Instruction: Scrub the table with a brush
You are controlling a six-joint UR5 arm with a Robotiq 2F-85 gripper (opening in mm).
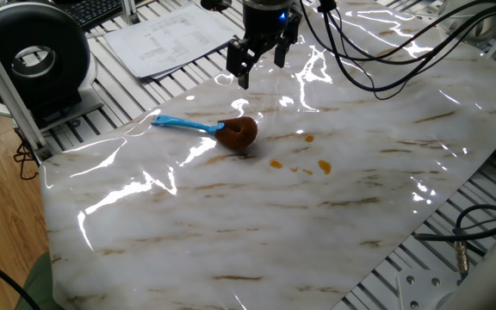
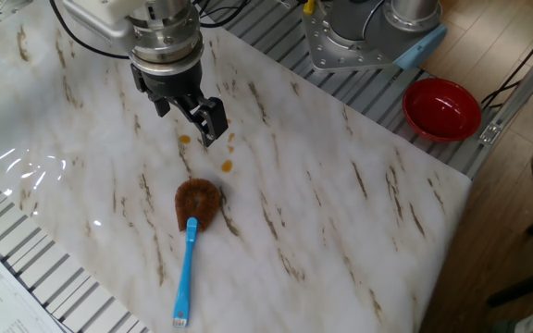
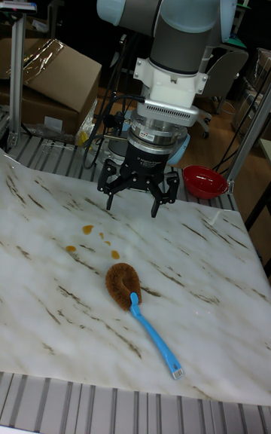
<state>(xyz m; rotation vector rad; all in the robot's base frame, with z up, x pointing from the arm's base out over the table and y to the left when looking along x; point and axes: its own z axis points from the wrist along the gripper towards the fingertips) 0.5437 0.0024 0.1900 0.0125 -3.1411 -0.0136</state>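
The brush point(image 1: 238, 132) lies flat on the white marble-patterned table point(image 1: 334, 232), with its blue handle point(image 1: 183, 125) pointing away from the fuzzy brown head. It also shows on the table point(image 2: 359, 213) as the brush point(image 2: 197, 204), and in the tall fixed view as the brush point(image 3: 123, 282). My gripper point(image 1: 261, 65) hangs open above the table, a short way behind the brush head, and holds nothing. The gripper point(image 2: 186, 116) sits over the small orange-brown stains point(image 2: 228, 166). The same gripper point(image 3: 132, 206) has its fingers spread wide.
A red bowl point(image 2: 442, 107) sits off the table on the ribbed metal frame. A black round device point(image 1: 33, 56), papers point(image 1: 170, 39) and a keyboard lie past the table's edge. Black cables point(image 1: 386, 60) trail over the far side. A cardboard box point(image 3: 53, 76) stands behind.
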